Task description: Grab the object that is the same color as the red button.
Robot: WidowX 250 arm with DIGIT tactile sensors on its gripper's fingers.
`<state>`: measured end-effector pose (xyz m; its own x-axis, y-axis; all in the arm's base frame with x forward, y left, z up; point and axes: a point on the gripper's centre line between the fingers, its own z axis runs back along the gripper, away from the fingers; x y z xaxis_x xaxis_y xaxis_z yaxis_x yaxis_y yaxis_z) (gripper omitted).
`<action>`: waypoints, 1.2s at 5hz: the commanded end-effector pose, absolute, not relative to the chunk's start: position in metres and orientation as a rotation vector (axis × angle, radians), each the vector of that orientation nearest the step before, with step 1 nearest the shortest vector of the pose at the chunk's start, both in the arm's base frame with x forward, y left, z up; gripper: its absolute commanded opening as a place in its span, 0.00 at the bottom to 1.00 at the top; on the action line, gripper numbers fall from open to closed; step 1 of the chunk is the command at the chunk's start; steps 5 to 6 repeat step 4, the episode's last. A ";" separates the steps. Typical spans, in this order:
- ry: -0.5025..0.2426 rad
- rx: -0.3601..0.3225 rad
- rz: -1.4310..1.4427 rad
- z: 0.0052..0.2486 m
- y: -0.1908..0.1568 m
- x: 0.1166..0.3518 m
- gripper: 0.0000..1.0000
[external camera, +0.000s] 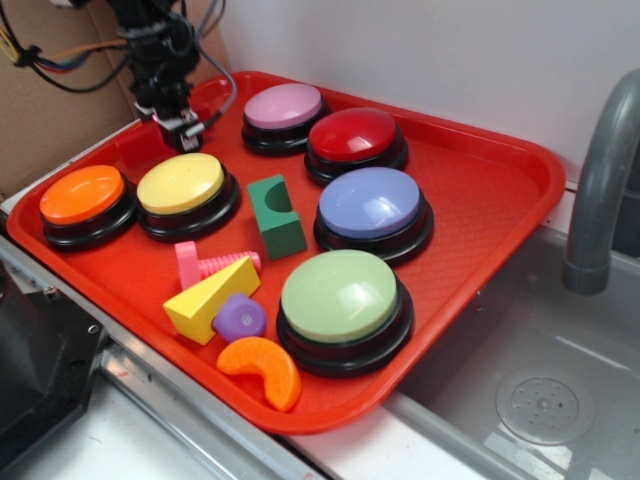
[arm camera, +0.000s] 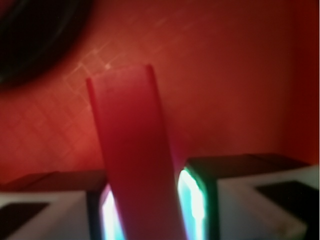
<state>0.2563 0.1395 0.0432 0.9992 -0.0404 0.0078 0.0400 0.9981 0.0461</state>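
The red wedge block (arm camera: 132,140) stands between my gripper's two fingers in the wrist view, long and narrow, reaching away over the tray floor. My gripper (arm camera: 150,200) is shut on it, with a pad tight on each side. In the exterior view the gripper (external camera: 183,130) is low at the tray's back left, just behind the yellow button (external camera: 182,184); the block is hidden there by the fingers. The red button (external camera: 352,135), glossy dark red on a black base, sits at the back of the tray, to the right of the gripper.
The red tray (external camera: 500,190) also holds pink (external camera: 283,106), orange (external camera: 82,194), blue (external camera: 370,202) and green (external camera: 339,296) buttons, a green block (external camera: 274,216), a yellow wedge (external camera: 208,300), a pink screw (external camera: 205,264), a purple piece (external camera: 240,317) and an orange crescent (external camera: 264,367). A sink and faucet (external camera: 600,170) lie to the right.
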 end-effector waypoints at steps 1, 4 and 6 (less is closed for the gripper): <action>-0.128 0.090 0.180 0.131 0.099 0.251 0.00; -0.109 0.017 0.300 0.148 0.034 0.230 0.00; -0.109 0.017 0.300 0.148 0.034 0.230 0.00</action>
